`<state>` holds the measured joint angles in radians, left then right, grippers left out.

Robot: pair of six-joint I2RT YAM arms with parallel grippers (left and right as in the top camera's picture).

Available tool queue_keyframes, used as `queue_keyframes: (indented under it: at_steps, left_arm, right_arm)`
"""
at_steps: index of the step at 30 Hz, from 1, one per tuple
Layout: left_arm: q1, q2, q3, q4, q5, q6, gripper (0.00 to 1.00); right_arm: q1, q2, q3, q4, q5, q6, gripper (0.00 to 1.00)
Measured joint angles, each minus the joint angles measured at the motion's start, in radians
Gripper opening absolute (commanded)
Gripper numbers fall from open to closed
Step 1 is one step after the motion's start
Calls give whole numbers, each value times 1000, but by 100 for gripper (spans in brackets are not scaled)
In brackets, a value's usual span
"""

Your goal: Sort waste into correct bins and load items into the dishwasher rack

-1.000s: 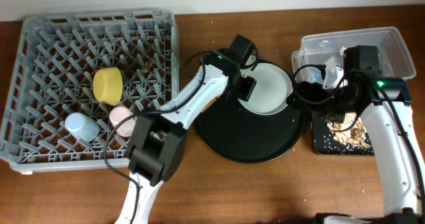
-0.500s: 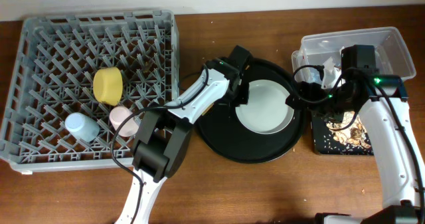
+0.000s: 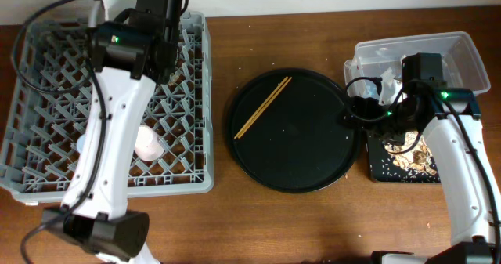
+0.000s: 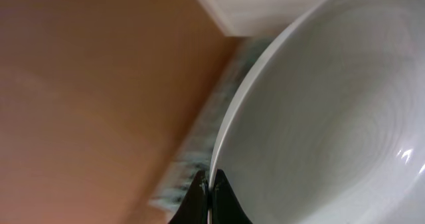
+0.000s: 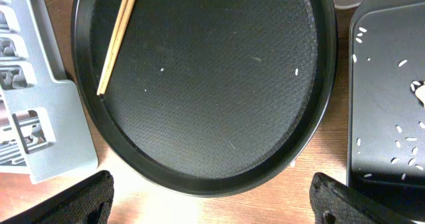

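The left gripper (image 4: 209,196) is held over the far side of the rack (image 3: 47,52). Its jaws are pinched on the rim of the plate (image 4: 319,117), whose pale hollow spreads up and to the right of them in the wrist view. A blurred grey edge of the rack is seen just left of the jaws. From overhead the plate is hidden by the arm. A pink cup (image 3: 147,142) is seen lying in the rack, well apart from these jaws, toward the near side.

The right gripper (image 5: 212,194) is held above the right edge of the round tray (image 5: 199,184), with its jaws spread wide and nothing between them. The chopsticks (image 5: 118,38) are seen ahead of the jaws and to their left, lying together on the round tray near its rim. The black tray (image 5: 385,84), dotted with pale scraps (image 3: 407,150), lies just to the right of the jaws. The tub (image 3: 462,52) stands beside it, behind the right wrist.
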<state>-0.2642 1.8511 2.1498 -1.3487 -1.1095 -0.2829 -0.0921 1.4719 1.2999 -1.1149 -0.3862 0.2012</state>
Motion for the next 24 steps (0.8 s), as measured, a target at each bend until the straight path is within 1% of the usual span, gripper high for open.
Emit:
queue_keyframes:
  at_steps: [1,2,4,7,9,12,15,16,17,18,19,21,22,23,24]
  left_arm:
    - [21,33,-7,-2,-92,0,0]
    - [40,57,-21,-3,-143,-5,0]
    - [97,91,-76,-4,-199,-68,0]
    - [182,168,-138,27,-240,-115,0]
    - [212,205,-161,63,-249,-126,0]
    - [251,237,-169,76,-249,-130,0]
    - [269,277,-169,82,-218,-130,0]
    - [272,304,-170,81,-204,-130,17]
    - [274,323,-170,82,-193,-130,41]
    - [274,332,-170,79,-187,-125,77]
    - [271,333,-171,78,-181,-132,87]
    - [256,327,-171,79,-145,-134,87]
    - [240,310,-168,79,-82,-117,87]
    - [218,282,-154,78,14,-88,86]
    - [194,244,-126,81,160,-54,85]
  right_arm:
    - [0,0,0,0,0,1,95]
    - [0,0,0,0,0,1,96]
    - [0,0,0,0,0,1,96]
    - [0,1,0,0,0,1,96]
    - [0,1,0,0,0,1,96]
    - [0,1,0,1,0,1,96]
    - [0,1,0,0,0,1,96]
    - [0,1,0,0,0,1,96]
    - [0,1,0,0,0,1,96]
    - [0,1,0,0,0,1,96]
    - [0,1,0,0,0,1,96]
    - [0,1,0,0,0,1,96]
    - [0,1,0,0,0,2,96]
    - [0,1,0,0,0,1,96]
    - [0,1,0,0,0,0,96]
